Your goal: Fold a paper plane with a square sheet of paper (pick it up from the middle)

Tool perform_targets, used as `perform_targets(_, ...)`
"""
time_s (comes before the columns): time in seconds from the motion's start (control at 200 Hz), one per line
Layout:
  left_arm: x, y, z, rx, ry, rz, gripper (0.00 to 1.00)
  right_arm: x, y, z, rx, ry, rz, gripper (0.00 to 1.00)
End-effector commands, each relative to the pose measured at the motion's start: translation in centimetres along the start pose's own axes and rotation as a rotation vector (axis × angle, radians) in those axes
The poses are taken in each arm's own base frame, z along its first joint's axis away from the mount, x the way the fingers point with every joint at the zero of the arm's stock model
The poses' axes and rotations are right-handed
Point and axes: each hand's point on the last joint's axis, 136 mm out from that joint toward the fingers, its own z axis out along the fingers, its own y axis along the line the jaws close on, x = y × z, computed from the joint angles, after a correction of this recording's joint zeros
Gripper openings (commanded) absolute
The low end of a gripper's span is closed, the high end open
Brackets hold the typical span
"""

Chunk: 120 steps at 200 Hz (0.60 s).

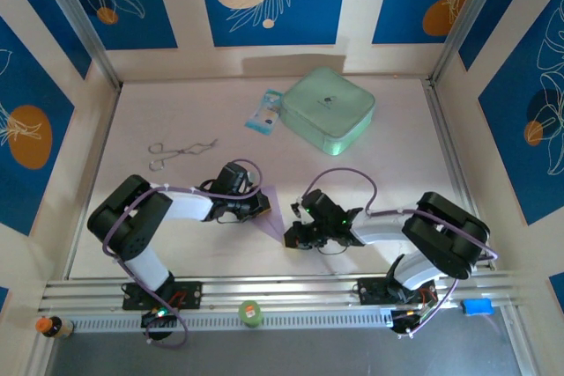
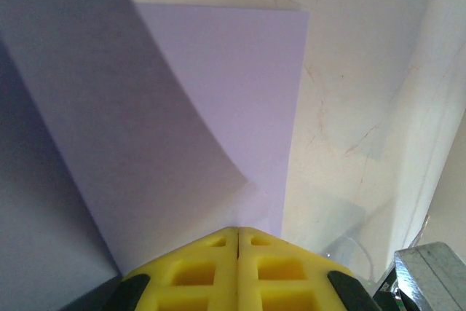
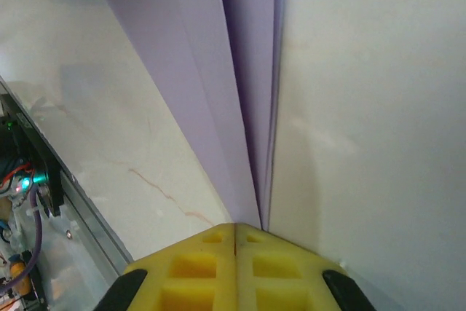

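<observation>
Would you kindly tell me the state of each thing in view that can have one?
left gripper, fingers shut on the sheet
right gripper, fingers shut on the sheet
square sheet of paper, folded, pinched by both grippers
mint-green case, closed
metal forceps, lying flat

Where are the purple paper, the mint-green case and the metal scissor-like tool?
purple paper [image 1: 277,213], top external view, middle of its visible part.
mint-green case [image 1: 328,110], top external view, centre of its lid.
metal scissor-like tool [image 1: 185,151], top external view, on its thin shanks.
</observation>
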Motion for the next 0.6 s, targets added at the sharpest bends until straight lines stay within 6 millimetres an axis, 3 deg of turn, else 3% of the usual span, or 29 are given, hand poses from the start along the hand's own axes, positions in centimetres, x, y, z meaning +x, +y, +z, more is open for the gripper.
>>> perform_targets(0.0, 1.3, 5.0, 0.5, -0.160, 0.017, -0.062, 0.03, 4.2, -3.7, -0.3, 0.110, 0.118, 0.083, 0.05)
perform_targets(0.09, 1.3, 4.9, 0.5, -0.154, 0.015, -0.061, 0.03, 4.5, -4.1, -0.5, 0.112, 0.117, 0.091, 0.05)
perform_targets(0.17, 1.3, 4.7, 0.5, -0.149, 0.018, -0.058, 0.03, 4.0, -2.7, -1.0, 0.069, 0.103, 0.083, 0.05)
perform_targets(0.415, 1.2, 4.3, 0.3, -0.138, 0.013, -0.055, 0.03, -1.7, 2.9, -4.7, -0.072, -0.056, 0.026, 0.08)
perform_targets(0.595, 1.2, 4.2, 0.4, -0.135, 0.017, -0.052, 0.03, -4.7, 4.3, -3.9, -0.079, -0.048, -0.001, 0.07)
